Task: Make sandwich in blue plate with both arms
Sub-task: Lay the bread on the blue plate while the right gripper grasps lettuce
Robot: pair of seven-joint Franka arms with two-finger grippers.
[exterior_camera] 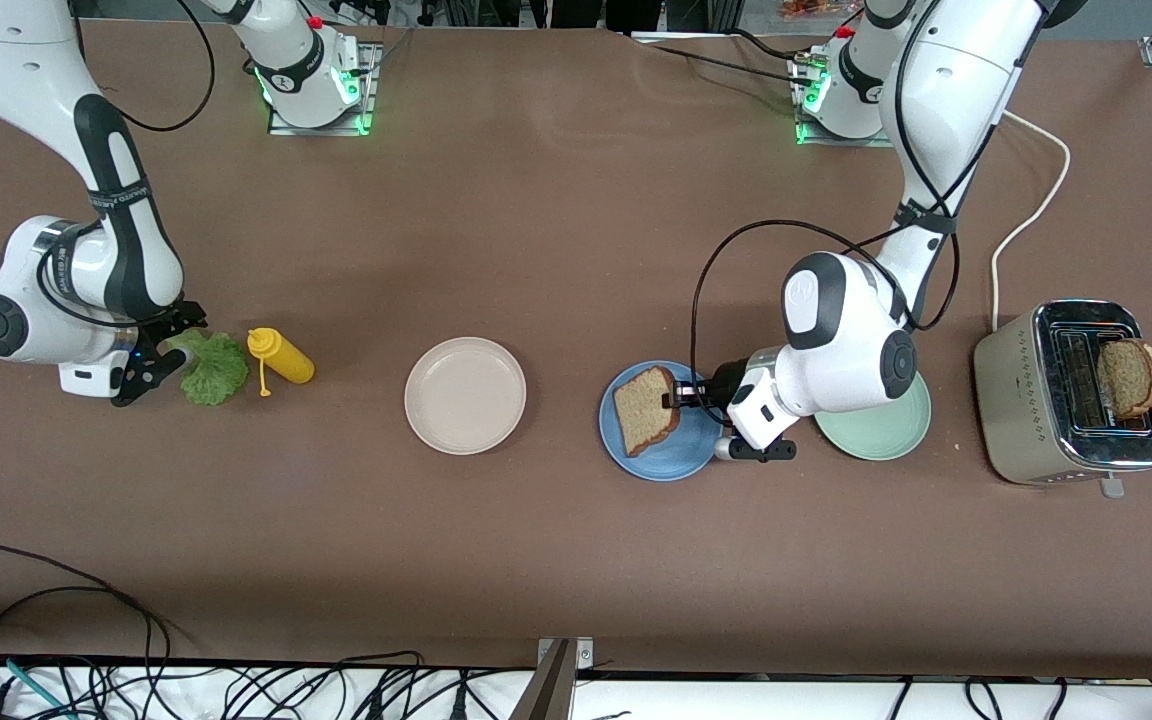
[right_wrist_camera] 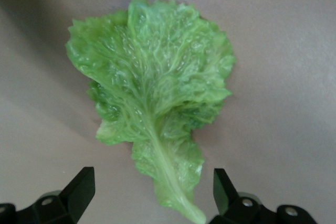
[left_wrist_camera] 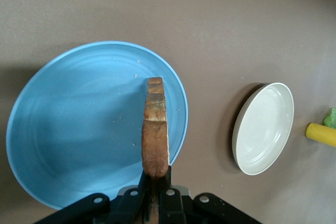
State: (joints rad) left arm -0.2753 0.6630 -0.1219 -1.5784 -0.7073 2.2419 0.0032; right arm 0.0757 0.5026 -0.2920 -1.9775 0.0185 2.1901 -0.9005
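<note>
First slice over the blue plate, lettuce still on the table.

On the wide brown table [exterior_camera: 556, 230], the silver two-slot toaster [exterior_camera: 1071, 395] at the left arm's end holds a second speckled brown bread slice [exterior_camera: 1131, 378], not yet collected. The round medium-blue plate [exterior_camera: 661, 450] lies between a mint-green plate [exterior_camera: 881, 430] and a cream-white plate [exterior_camera: 465, 395]. The left gripper [exterior_camera: 688, 393] is clamped on the crust of the first brown bread slice [exterior_camera: 646, 410], holding it on edge over the blue plate, not yet laid flat. The right gripper [right_wrist_camera: 152, 192] hovers with jaws spread wide over the crinkled green lettuce leaf [exterior_camera: 208, 366], which is ungrasped, just beside the yellow squeeze bottle [exterior_camera: 281, 357]. The stacking looks barely begun; lettuce and top slice remain. Bare table lies around the plates, though the bottle crowds the leaf.
</note>
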